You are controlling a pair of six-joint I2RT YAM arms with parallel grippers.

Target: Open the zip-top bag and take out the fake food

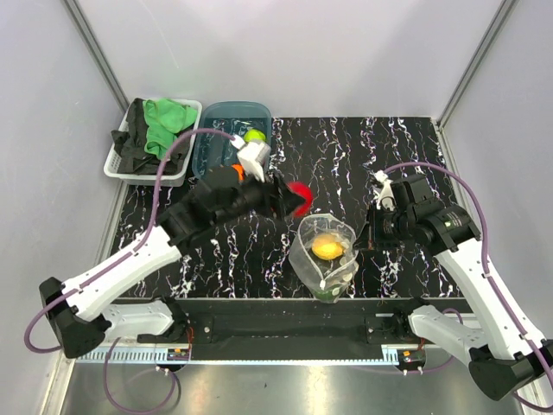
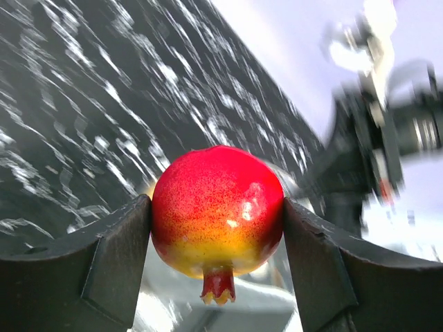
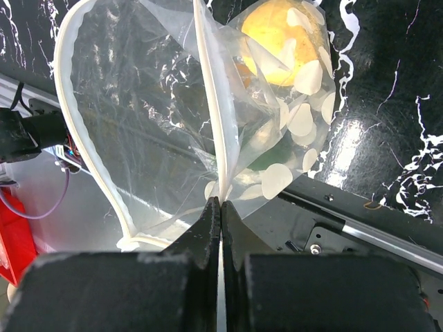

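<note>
My left gripper [image 1: 292, 201] hangs above the table left of the bag, its jaws closed on a glossy red-and-yellow piece of fake food [image 2: 217, 207] with a small crown at its bottom. The same red fruit [image 1: 300, 194] shows at the fingertips in the top view. The zip-top bag [image 1: 324, 255] stands open near the front edge, clear with white dots. A yellow fruit [image 1: 327, 248] and something dark green [image 1: 327, 292] lie inside. My right gripper [image 3: 220, 206] is shut on the bag's white zip rim [image 3: 211, 90], and the yellow fruit [image 3: 273, 31] lies beyond it.
A teal tub [image 1: 226, 112] at the back left holds a lime green fruit [image 1: 254, 136] and an orange one [image 1: 235, 169], partly hidden by my left arm. A white basket [image 1: 117, 166] with green and black cloths stands left of it. Grey walls close the sides.
</note>
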